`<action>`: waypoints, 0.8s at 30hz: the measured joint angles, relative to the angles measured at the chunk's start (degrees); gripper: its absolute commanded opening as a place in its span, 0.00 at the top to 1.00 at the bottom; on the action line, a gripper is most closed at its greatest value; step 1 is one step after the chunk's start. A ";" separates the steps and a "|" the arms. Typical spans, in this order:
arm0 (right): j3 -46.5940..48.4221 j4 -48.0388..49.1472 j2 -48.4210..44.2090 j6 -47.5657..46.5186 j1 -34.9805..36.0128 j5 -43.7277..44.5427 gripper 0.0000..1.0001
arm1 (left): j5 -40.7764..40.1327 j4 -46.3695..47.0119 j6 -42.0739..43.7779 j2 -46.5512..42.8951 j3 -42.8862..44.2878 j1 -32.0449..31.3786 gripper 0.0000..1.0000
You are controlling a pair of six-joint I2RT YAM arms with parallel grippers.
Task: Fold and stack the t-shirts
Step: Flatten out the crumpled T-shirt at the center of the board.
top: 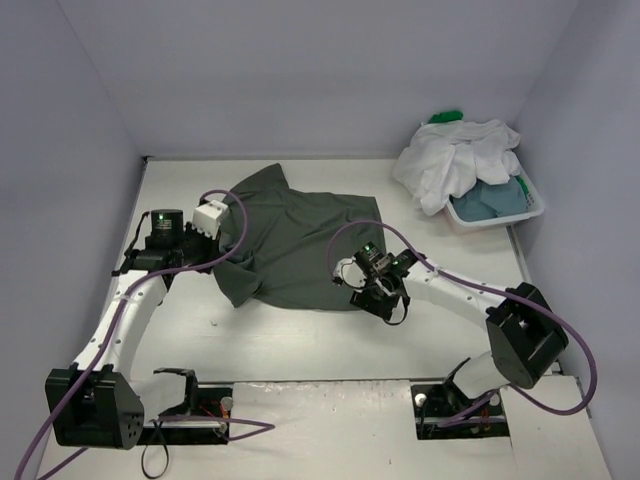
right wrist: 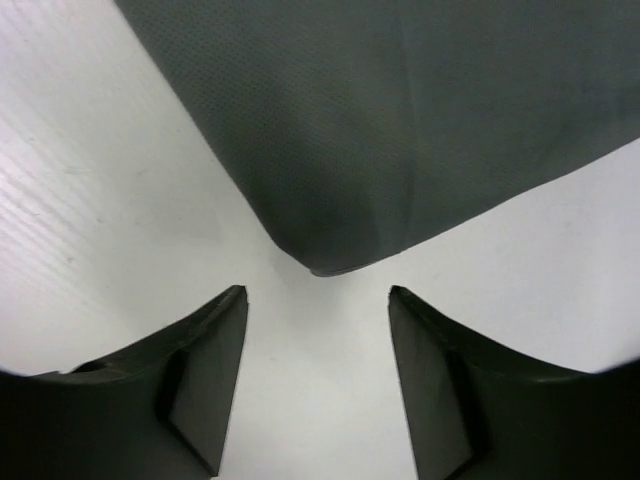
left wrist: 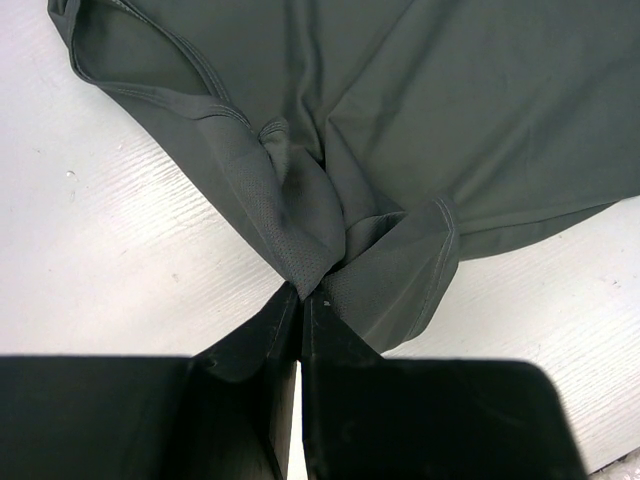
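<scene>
The dark grey t-shirt [top: 300, 245] lay spread but rumpled on the white desk [top: 300, 345], towards the far left of the middle, one part of it reaching towards the back wall. The left hand [left wrist: 300, 296] was clenched on it. In the left wrist view the two dark fingers met tip to tip on a bunched fold of the mesh cloth, just beside a stitched sleeve hem, and creases ran out from the pinch. Seen from above, this hand sat at the shirt's left edge.

The right hand [right wrist: 318, 296] was released, its fingers [right wrist: 215, 345] spread wide apart with bare desk between them. A rounded corner of the grey shirt lay just ahead of the fingertips, apart from both. From above, this hand hung at the shirt's near right edge.

At the far right corner of the desk stood a white plastic basket [top: 535, 208]. A crumpled white garment [top: 455, 160] was heaped in it and spilled over its left rim. Blue-grey cloth [top: 497, 198] lay beneath the white, and a scrap of bright green cloth [top: 446, 117] showed at the back.
</scene>
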 measured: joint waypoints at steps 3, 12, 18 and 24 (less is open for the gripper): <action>0.26 0.42 0.02 -0.94 -0.02 1.62 0.42 | -0.20 -0.02 0.00 0.00 0.00 -0.02 1.00; 0.44 1.03 0.04 -2.08 -0.02 2.91 0.34 | -0.35 -0.55 -0.02 0.00 0.00 -0.02 1.00; 0.46 1.14 1.42 -2.29 -0.02 0.52 0.38 | -0.42 -0.48 0.00 -0.28 -0.09 -0.02 1.00; 0.46 1.77 5.97 -2.12 0.31 -2.32 0.48 | -0.81 -0.52 0.00 -0.79 -1.16 -0.02 1.00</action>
